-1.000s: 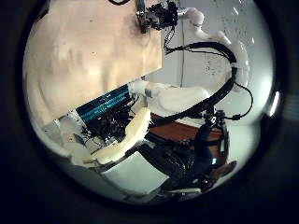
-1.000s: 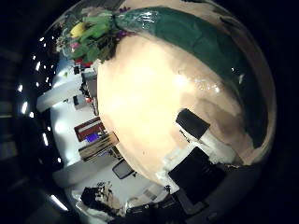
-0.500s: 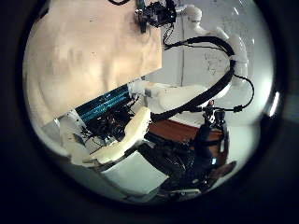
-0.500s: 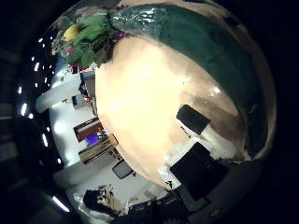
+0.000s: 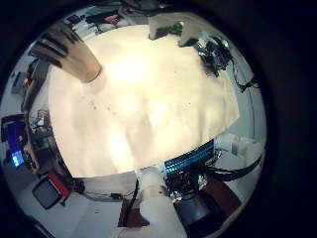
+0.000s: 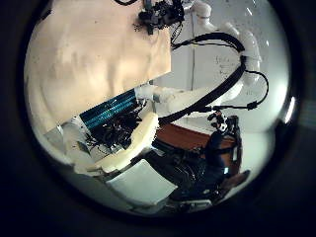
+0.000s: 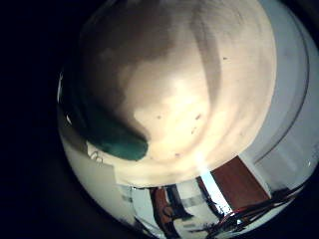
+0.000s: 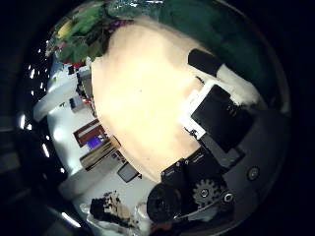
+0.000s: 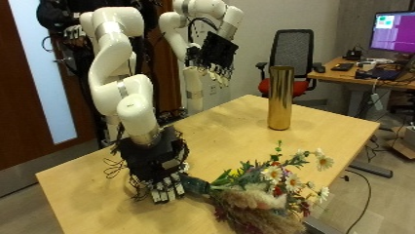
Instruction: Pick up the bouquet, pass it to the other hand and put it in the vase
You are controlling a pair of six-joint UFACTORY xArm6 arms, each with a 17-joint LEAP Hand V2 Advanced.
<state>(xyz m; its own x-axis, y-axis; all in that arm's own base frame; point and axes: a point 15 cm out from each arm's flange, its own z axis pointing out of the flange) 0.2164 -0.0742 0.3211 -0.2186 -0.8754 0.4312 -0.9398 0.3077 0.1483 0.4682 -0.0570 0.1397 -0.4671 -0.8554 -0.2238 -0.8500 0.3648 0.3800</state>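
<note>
In the outside view the bouquet (image 9: 269, 185) lies on the wooden table (image 9: 220, 132) by its front edge, its dark green wrapped stem (image 9: 196, 183) pointing at my right hand (image 9: 156, 168). That hand is low over the table, its straight fingers (image 9: 165, 191) hanging down right beside the stem end. The right thumb side palm view shows the flowers (image 8: 84, 34) and the wrap (image 8: 212, 22). The tall gold vase (image 9: 279, 97) stands upright at the far side of the table. My left hand (image 9: 214, 51) is raised high behind the table, open and holding nothing.
An office chair (image 9: 296, 54) and a desk (image 9: 370, 73) with a monitor (image 9: 394, 29) stand beyond the table.
The right thumb side palm view has shifted and the right hand's own fingers now fill more of it; the bouquet wrap sits nearer its edge. The left hand's view is nearly unchanged.
</note>
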